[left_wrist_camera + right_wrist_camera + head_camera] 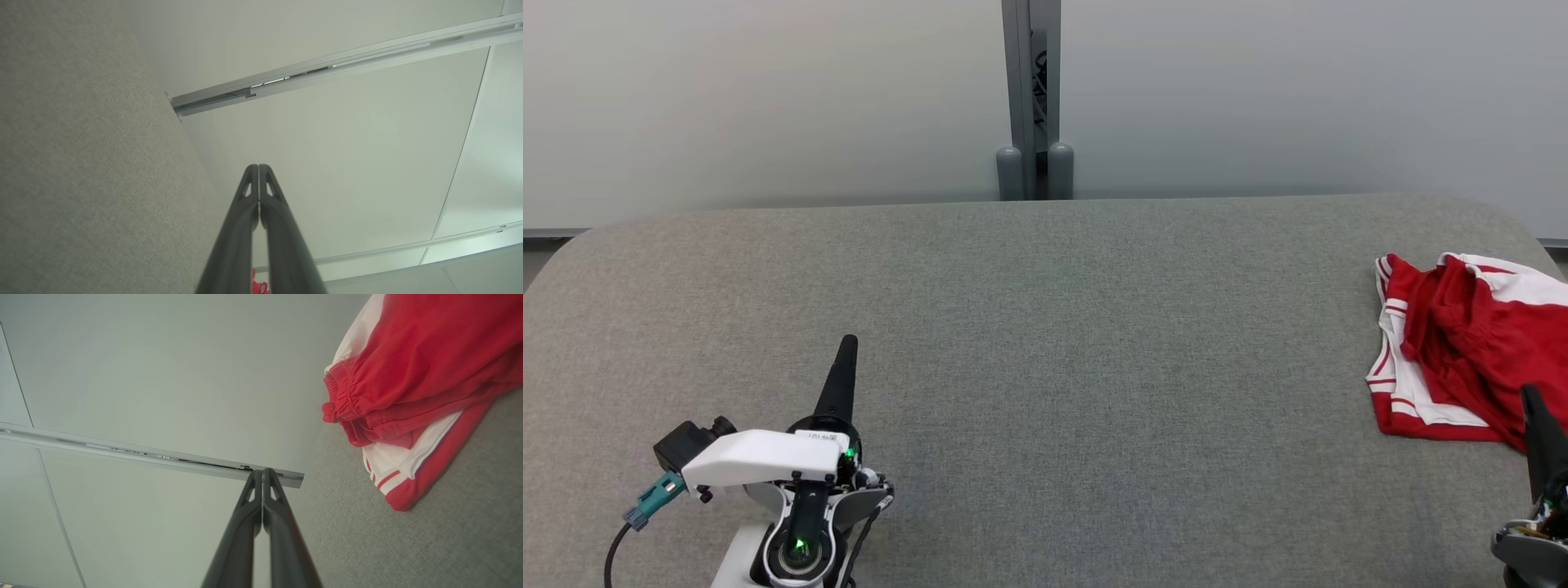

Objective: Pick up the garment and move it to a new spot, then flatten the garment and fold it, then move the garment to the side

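On the far right side of the grey cloth-covered table [1045, 343], the garment [1445, 343] lay in a crumpled heap, red with white panels and stripes. From my screen I judged the right gripper [1529, 394] to be clearly the nearer one. Its fingers were pressed together with nothing between them, and the heap lay just ahead of its tip, which overlapped the near edge of the cloth in the head view. Whether the tip touched the cloth, I could not tell. The left gripper [848, 341], also closed and empty, was well apart from the garment, at the lower left. One white striped hem ran from near to far, but the right border of the head view cut the heap. Its full extent and its true long axis were therefore hidden from me, and the folds covered the layers below.
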Available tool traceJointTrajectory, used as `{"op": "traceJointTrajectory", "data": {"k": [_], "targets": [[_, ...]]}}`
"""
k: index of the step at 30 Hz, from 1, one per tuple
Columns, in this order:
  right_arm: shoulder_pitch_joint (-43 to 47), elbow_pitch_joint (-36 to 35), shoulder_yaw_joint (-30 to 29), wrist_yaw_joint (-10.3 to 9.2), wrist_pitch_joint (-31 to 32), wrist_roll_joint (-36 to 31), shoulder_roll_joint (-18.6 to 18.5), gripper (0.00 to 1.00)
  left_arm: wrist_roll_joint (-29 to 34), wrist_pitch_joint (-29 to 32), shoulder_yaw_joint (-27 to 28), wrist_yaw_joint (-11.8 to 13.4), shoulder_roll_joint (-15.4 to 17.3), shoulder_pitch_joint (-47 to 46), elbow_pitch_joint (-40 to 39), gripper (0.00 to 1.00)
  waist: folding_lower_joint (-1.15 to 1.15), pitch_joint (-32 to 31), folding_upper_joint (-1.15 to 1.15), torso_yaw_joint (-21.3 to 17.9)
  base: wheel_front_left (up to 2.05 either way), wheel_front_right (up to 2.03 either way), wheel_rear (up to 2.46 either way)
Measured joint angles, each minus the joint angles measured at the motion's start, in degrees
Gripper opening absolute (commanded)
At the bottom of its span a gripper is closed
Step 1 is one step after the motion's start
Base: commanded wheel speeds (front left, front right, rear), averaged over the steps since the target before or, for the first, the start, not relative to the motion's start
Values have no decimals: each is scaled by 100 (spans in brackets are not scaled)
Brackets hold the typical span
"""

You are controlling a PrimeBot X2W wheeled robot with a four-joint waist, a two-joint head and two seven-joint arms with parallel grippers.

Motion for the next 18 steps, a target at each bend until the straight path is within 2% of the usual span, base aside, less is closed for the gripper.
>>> {"op": "traceJointTrajectory", "data": {"k": [18], "targets": [[-82, 12, -204, 0, 265, 750, 3, 0, -689, 126, 26, -102, 1, -155, 81, 0, 0, 4, 0, -59, 0, 0, 0]]}}
